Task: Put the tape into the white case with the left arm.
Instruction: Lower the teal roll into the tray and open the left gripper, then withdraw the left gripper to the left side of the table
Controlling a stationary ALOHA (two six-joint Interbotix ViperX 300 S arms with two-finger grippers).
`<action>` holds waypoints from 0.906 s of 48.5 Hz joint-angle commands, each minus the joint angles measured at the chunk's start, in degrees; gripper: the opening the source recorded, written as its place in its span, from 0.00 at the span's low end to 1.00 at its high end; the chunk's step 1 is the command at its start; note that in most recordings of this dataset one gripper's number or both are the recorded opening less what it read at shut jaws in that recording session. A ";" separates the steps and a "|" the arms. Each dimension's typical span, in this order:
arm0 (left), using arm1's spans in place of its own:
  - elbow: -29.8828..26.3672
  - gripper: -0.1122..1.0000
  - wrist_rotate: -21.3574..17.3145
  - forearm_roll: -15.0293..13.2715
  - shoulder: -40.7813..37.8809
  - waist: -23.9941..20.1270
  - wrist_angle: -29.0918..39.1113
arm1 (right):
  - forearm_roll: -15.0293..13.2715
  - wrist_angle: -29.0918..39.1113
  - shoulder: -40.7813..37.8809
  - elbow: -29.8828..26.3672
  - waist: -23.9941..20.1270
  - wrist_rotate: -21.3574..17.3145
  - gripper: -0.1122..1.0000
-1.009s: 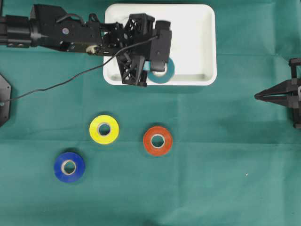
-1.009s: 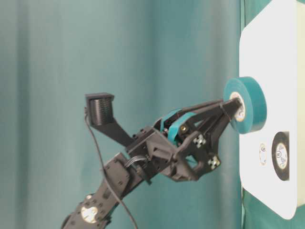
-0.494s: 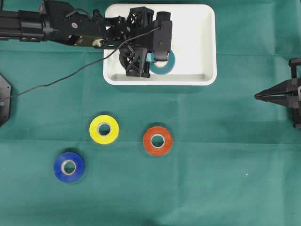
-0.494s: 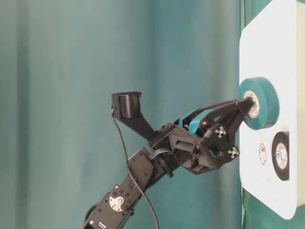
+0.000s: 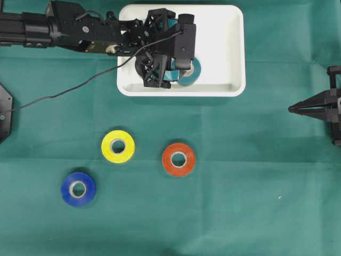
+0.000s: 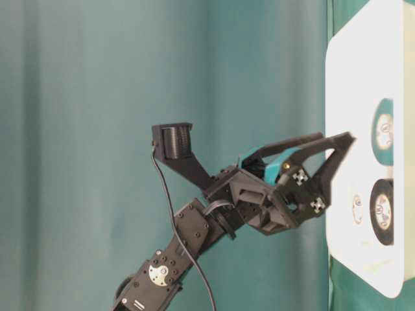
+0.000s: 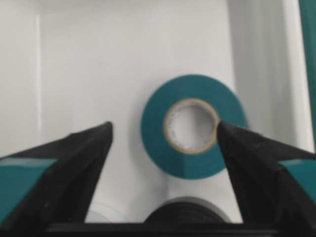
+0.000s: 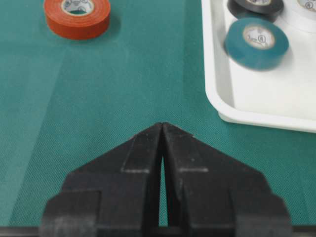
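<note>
Left fingers (image 7: 74, 163) apart, right (image 8: 162, 129) together.

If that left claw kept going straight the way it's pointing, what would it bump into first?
Most likely the teal tape roll lying flat in the white case. The open left gripper points down at it, fingers either side, though the remaining gap is hard to judge.

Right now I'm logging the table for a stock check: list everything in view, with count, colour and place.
Teal tape roll: one, lying flat in the white case.
Black tape roll: one, in the case beside the teal roll.
White tape roll: one, in the case, partly seen.
White case: one, top centre.
Yellow tape roll, orange tape roll, blue tape roll: one each, on the cloth.
Green cloth: one, covers the table.
Left gripper: jaws open, astride the teal roll.
Right gripper: jaws shut, right edge.
</note>
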State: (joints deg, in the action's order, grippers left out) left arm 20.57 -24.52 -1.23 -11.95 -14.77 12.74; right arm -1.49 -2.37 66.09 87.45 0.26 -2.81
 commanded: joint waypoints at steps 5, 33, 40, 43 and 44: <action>-0.79 0.92 0.26 0.00 1.93 0.26 -0.44 | -0.09 -0.62 -0.26 -0.53 0.00 -0.09 0.02; 10.63 0.92 1.14 -0.35 13.62 3.43 -0.44 | -0.09 -0.62 -0.09 -0.53 0.00 -0.09 0.02; 15.56 0.92 1.58 -0.35 18.46 4.92 -0.53 | -0.09 -0.62 0.00 -0.44 0.00 0.00 0.02; 17.31 0.92 2.64 -0.35 20.30 5.36 -0.70 | -0.18 -0.62 0.00 -0.44 0.00 0.00 0.02; 17.93 0.92 3.08 -0.35 20.92 5.45 -0.79 | -0.26 -0.62 0.09 -0.35 0.00 -0.09 0.02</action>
State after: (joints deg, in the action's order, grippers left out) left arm 37.27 -22.32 -1.41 5.45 -9.76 12.57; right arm -1.49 -2.37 66.45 87.54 0.26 -2.81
